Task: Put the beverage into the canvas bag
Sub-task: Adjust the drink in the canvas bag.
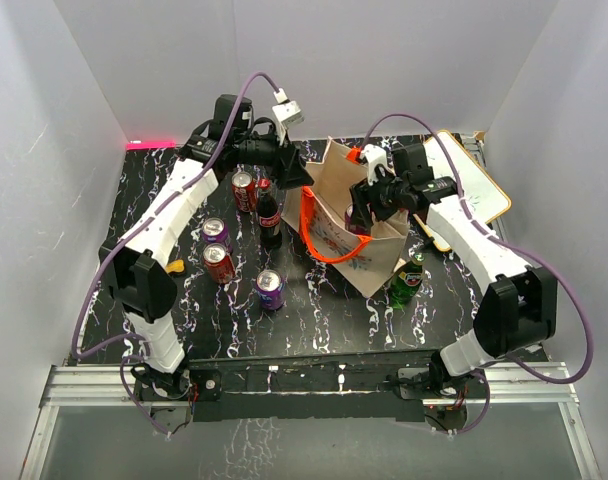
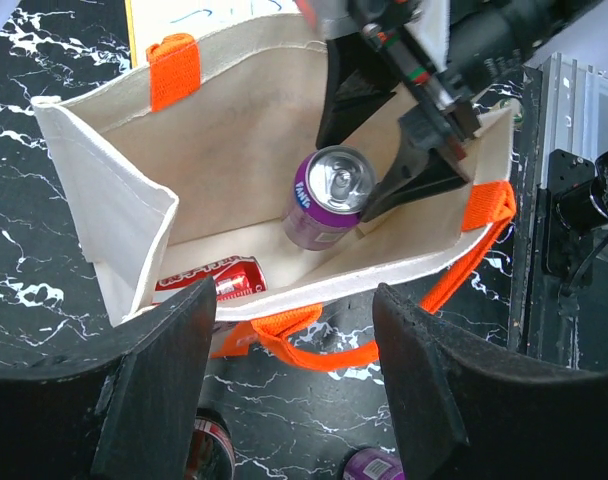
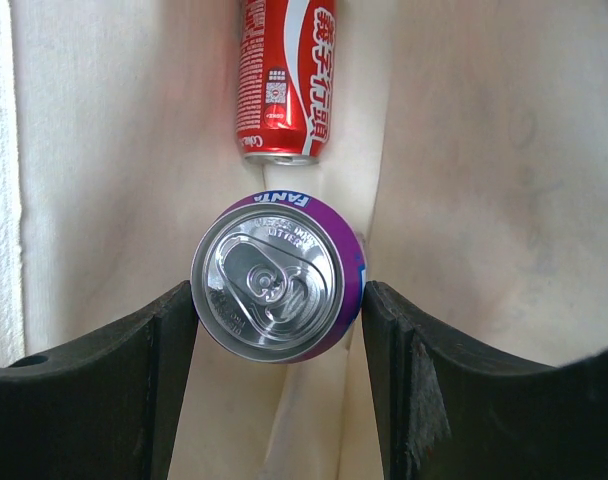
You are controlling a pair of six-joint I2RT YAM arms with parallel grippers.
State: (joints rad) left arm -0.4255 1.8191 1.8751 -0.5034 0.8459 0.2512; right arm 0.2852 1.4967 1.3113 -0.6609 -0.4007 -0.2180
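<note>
The canvas bag stands open at mid-table, beige with orange handles. My right gripper reaches down into it and is shut on an upright purple Fanta can, one finger on each side. The left wrist view shows the same can low inside the bag, with a right finger against it. A red cola can lies on the bag's floor beyond it. My left gripper hovers open over the bag's near rim and holds nothing.
Left of the bag stand a red can, a dark cola bottle, a purple can, another red can and a purple can. A green bottle leans at the bag's right. A whiteboard lies back right.
</note>
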